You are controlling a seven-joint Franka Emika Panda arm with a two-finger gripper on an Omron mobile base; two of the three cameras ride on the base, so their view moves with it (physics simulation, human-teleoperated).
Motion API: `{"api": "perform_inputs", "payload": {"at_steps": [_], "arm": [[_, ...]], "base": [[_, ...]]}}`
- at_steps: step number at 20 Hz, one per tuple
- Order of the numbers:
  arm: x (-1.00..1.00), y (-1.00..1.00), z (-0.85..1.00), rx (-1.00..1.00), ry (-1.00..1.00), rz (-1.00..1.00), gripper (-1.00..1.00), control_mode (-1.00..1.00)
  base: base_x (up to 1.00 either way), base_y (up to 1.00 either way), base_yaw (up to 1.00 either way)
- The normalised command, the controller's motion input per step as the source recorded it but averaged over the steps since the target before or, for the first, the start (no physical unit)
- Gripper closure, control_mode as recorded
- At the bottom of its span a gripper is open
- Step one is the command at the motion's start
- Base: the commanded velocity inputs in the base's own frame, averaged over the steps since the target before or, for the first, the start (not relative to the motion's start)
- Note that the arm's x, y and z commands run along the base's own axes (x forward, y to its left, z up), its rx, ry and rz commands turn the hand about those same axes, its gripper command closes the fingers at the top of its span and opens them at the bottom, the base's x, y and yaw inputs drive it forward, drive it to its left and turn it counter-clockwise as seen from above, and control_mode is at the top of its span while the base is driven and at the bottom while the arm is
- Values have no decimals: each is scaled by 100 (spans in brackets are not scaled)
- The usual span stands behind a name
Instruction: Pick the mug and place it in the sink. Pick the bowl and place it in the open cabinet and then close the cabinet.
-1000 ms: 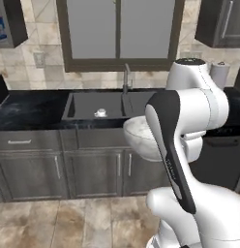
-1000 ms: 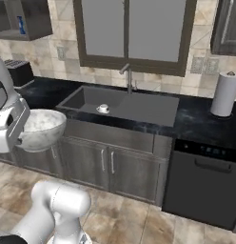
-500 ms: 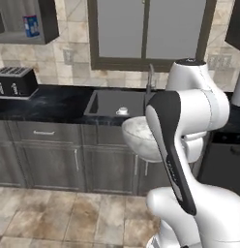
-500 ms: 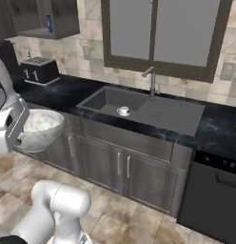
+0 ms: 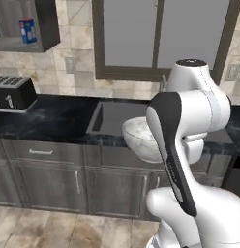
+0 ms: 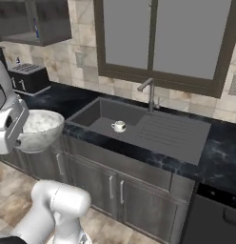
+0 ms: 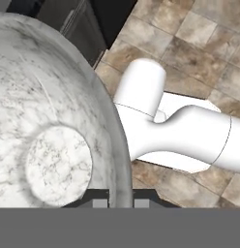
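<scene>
The hand (image 7: 113, 202) is nearly closed, pinching the bowl (image 7: 54, 126) by its rim, so the bowl hangs in front of the worktop (image 5: 54, 118). The mug (image 6: 119, 126) already sits in the sink (image 6: 162, 136), and the open cabinet (image 5: 30, 24) is up on the far left, likely the bowl's destination.

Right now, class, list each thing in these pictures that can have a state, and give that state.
bowl: held off the counter, upright, empty.
claw: shut on the bowl's rim.
mug: upright in the sink.
sink: dry, holding the mug.
cabinet: open, a box inside.
toaster: on the counter.
</scene>
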Motion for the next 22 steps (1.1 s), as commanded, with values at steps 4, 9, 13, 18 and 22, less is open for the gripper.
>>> {"api": "perform_inputs", "payload": {"at_steps": [4,9,13,18,22], "arm": [[0,0,0,0,0,0,100,100],[0,0,0,0,0,0,100,100],[0,0,0,0,0,0,100,100],[0,0,0,0,0,0,100,100],[0,0,0,0,0,0,100,100]], "base": [[66,55,1],[28,79,7],[23,55,18],[35,6,21],[44,2,18]]}}
